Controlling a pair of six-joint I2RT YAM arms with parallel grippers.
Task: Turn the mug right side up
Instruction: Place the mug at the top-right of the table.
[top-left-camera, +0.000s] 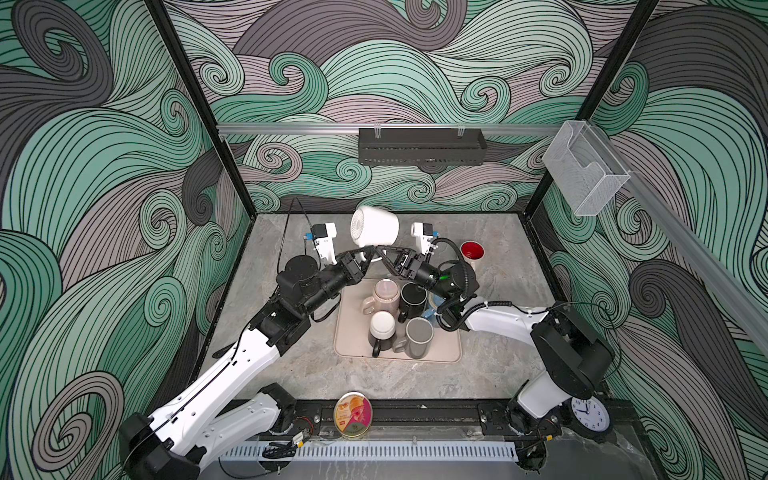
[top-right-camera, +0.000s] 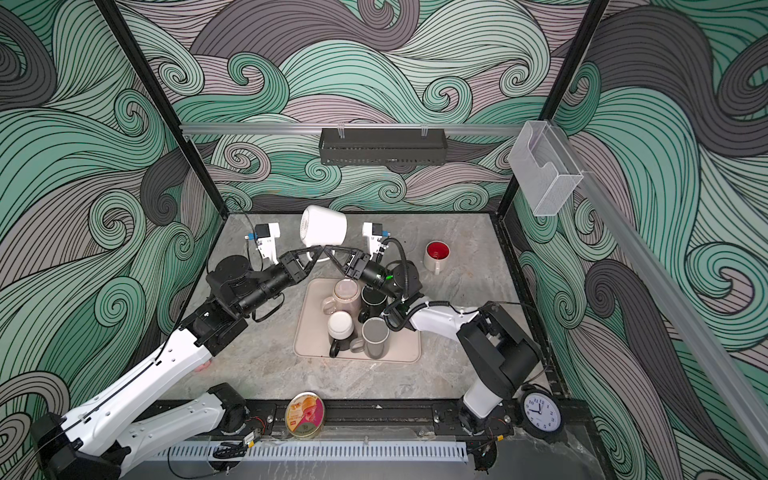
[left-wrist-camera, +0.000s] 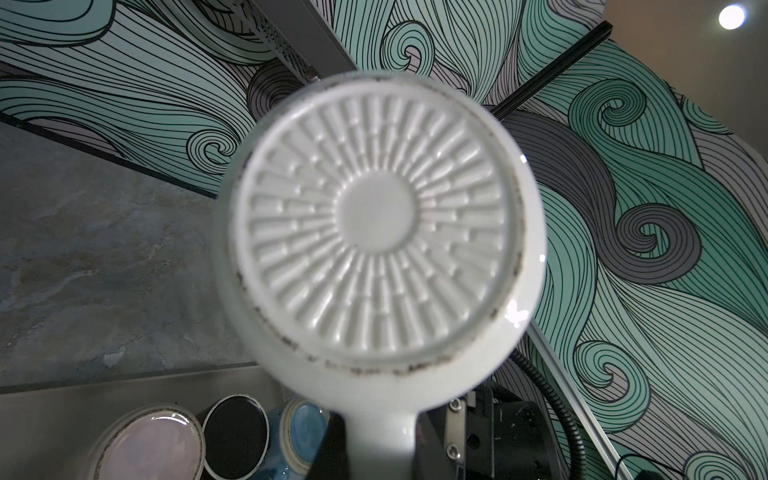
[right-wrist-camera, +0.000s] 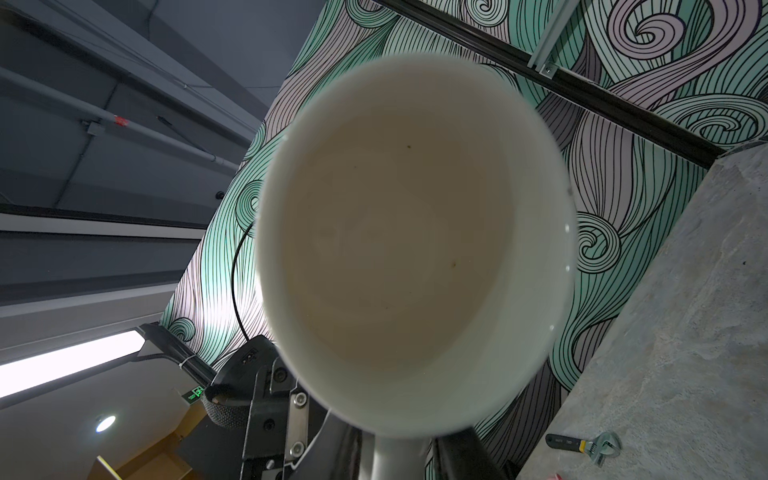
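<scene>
At the near edge of the bench, a round tin is lying flat, and a small clock is standing by the near right corner. In the middle of the bench, a beige tray is carrying several mugs packed close together, at least some of them upside down.

Beyond the tray, both arms are meeting under the white mug. It is hanging in the air over the far half of the bench, tipped on its side, its ribbed base facing the left arm and its mouth facing the right arm. The left jaws are clamping its handle. The right jaws are sitting either side of the same handle; whether they are pressing on it cannot be told. Toward the far right corner, a red-lined mug is standing upright, apart from the arms.

The turn is looking about half done: the mug is lifted and tilted, but not yet upright or set down. Bare bench is lying open left of the tray and along the far edge, while the tray's mugs are crowding the space just nearer.
</scene>
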